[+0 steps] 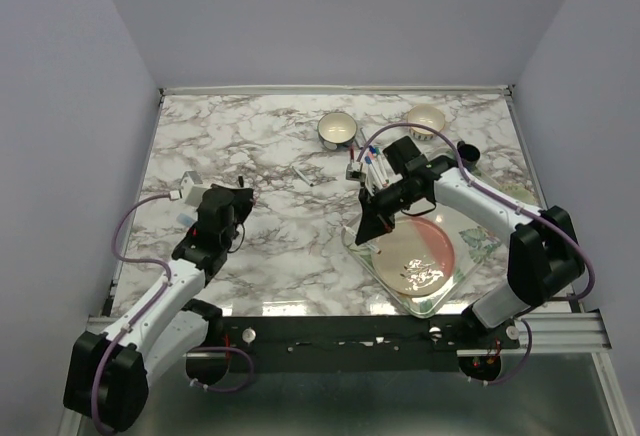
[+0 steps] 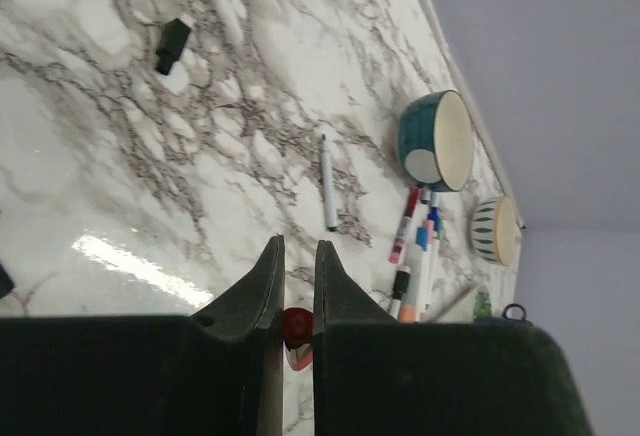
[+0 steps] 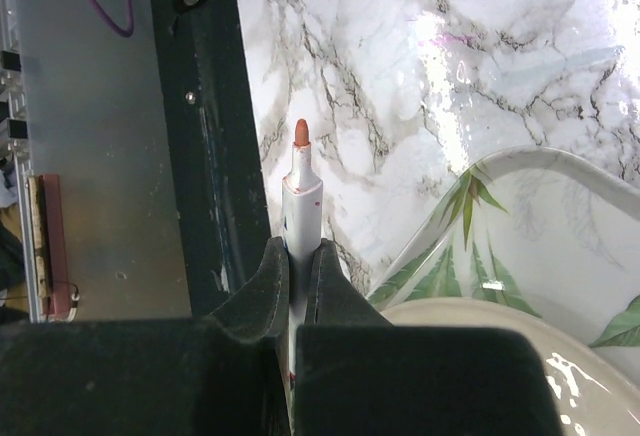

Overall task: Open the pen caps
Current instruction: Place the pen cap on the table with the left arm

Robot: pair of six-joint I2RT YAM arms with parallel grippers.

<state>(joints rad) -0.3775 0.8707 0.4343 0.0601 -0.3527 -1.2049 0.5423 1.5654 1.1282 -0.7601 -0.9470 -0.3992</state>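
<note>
Apparently to keep them apart, the right fingers [image 3: 264, 288] pinch the bare-tipped pen [image 3: 298, 184] and the left fingers [image 2: 262, 291] pinch its red cap [image 2: 295, 326].

On the table [image 1: 290, 256], two bowls stand at the far side, the left bowl [image 1: 337, 129] a little nearer than the right bowl [image 1: 427, 117]. A small cup [image 1: 468, 152] sits to their right, near the right edge. Just before the left bowl and slightly to its right lies a bunch of pens [image 1: 368, 168], side by side. A lone pen [image 1: 305, 176] lies apart to their left, and a loose cap [image 2: 173, 44] lies further left and nearer. The tray [image 1: 485, 246] sits at the near right with a plate [image 1: 415, 256] in it. Over the tray's left corner the right gripper [image 3: 297, 246] pinches an uncapped pen [image 3: 299, 191], its tip toward the table's left side. Over the left half, the left gripper [image 2: 296, 256] has a small cap [image 2: 293, 328] between its fingers
</note>
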